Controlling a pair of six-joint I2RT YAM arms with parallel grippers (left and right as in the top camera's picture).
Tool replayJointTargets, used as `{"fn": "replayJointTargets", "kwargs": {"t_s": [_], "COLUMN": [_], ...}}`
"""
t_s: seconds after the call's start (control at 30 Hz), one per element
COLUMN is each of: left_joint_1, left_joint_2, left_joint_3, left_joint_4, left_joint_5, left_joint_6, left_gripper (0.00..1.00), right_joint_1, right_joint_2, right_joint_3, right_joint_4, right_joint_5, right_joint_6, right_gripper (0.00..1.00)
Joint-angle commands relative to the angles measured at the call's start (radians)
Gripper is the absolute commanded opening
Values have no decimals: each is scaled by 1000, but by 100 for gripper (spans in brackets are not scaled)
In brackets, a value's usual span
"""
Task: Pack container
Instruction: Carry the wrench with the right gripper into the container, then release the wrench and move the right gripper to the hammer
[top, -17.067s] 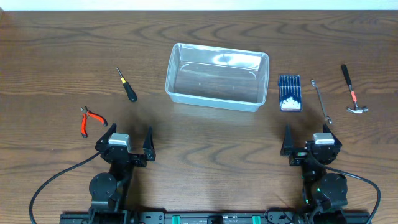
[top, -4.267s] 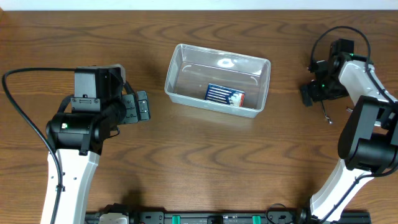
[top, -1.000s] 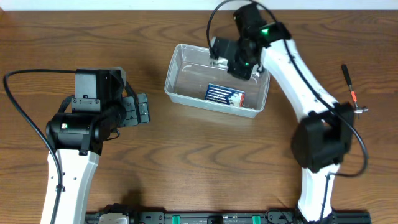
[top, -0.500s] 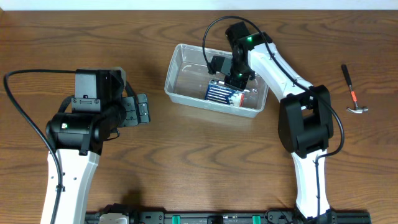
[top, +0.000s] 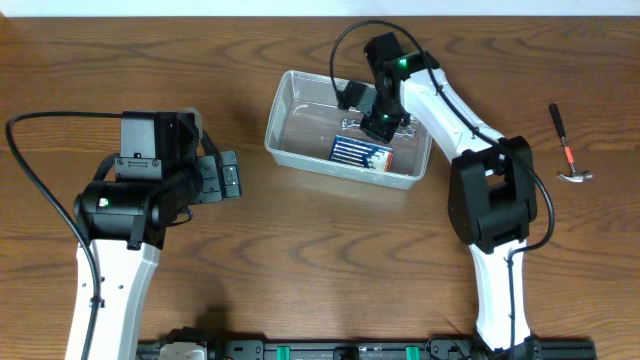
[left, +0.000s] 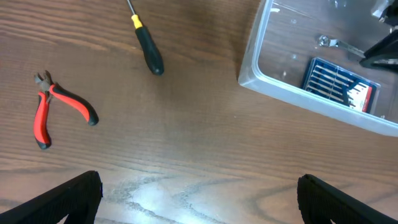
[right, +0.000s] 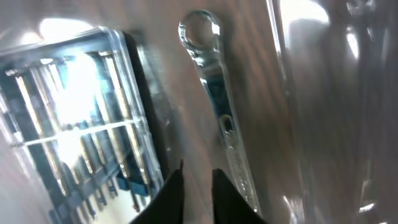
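Note:
The clear container (top: 274, 138) stands at the table's middle back, and its wall shows in both wrist views (left: 261, 78) (right: 291, 87). On its floor lie a blue drill-bit case (top: 360, 152) (right: 74, 112) and a silver wrench (left: 336, 43) (right: 214, 106). My right gripper (top: 381, 122) (right: 198, 186) reaches down inside the container. Its jaws are a little apart with nothing between them, and the wrench lies just right of the fingers. My left gripper (top: 231, 178) (left: 199, 202) hovers wide open over bare table left of the container.
A black-handled screwdriver (left: 146, 46) and red-handled pliers (left: 59, 109) lie on the table left of the container, under my left arm in the overhead view. A hammer (top: 566, 150) lies at the far right.
My right gripper came from the table's right side down into the container. The wrench it carried now lies on the floor beside the case, and the jaws are closing. The left arm has risen a little and turned.

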Motion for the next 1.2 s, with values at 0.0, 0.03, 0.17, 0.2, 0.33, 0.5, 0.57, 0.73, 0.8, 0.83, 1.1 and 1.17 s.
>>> {"fn": "replayJointTargets", "kwargs": {"t_s": [0.0, 0.03, 0.17, 0.2, 0.33, 0.5, 0.57, 0.73, 0.8, 0.83, 1.1, 1.17], "left_joint_1": [-3, -3, -3, -3, -3, -3, -3, -3, -3, -3, -3, -3], "left_joint_2": [0, 0, 0, 0, 0, 0, 0, 0, 0, 0, 0, 0], "left_joint_3": [18, 18, 18, 18, 18, 18, 18, 18, 18, 18, 18, 18], "left_joint_4": [-3, -3, -3, -3, -3, -2, -3, -10, -10, -10, -10, -11], "left_joint_5": [-12, -12, -12, -12, -12, -12, -12, -12, -12, -12, -12, -12], "left_joint_6": [16, 16, 16, 16, 16, 16, 16, 16, 16, 16, 16, 16], "left_gripper": [98, 98, 99, 98, 98, 99, 98, 98, 98, 99, 98, 98], "right_joint_1": [-26, -27, -42, -48, -68, -84, -85, -84, -85, -85, -85, -85], "right_joint_2": [2, 2, 2, 2, 2, 2, 2, 2, 2, 2, 2, 2], "right_joint_3": [8, 8, 8, 8, 8, 8, 8, 8, 8, 8, 8, 8], "right_joint_4": [-3, -4, -3, 0, 22, 63, 82, 125, 138, 141, 170, 180], "right_joint_5": [8, 9, 14, 16, 16, 69, 95, 157, 182, 184, 200, 202], "right_joint_6": [64, 64, 88, 100, 141, 190, 203, 214, 229, 229, 229, 230], "right_gripper": [8, 6, 1, 1, 1, 2, 1, 1, 1, 1, 1, 1]}}
